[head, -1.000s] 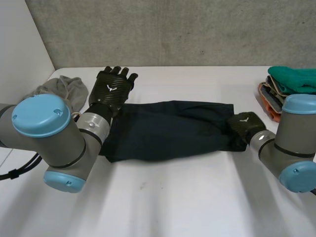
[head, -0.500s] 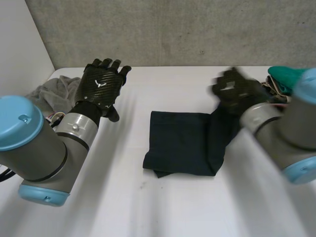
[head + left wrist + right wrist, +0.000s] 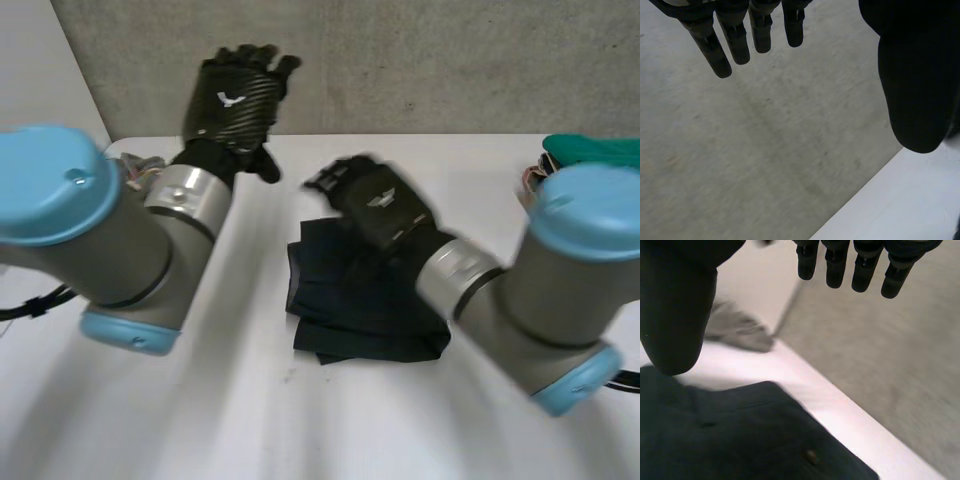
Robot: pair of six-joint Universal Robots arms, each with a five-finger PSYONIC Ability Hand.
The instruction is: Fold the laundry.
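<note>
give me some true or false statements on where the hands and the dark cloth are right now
1. The dark cloth lies folded on the white table. True.
2. The left hand pinches a corner of the dark cloth. False: it is up in front of the wall, apart from the cloth, with straight fingers that hold nothing.
3. The right hand is over the dark cloth with its fingers straight. True.
4. A teal garment sits at the robot's left side of the table. False: it is at the robot's right, at the table's far right edge.
</note>
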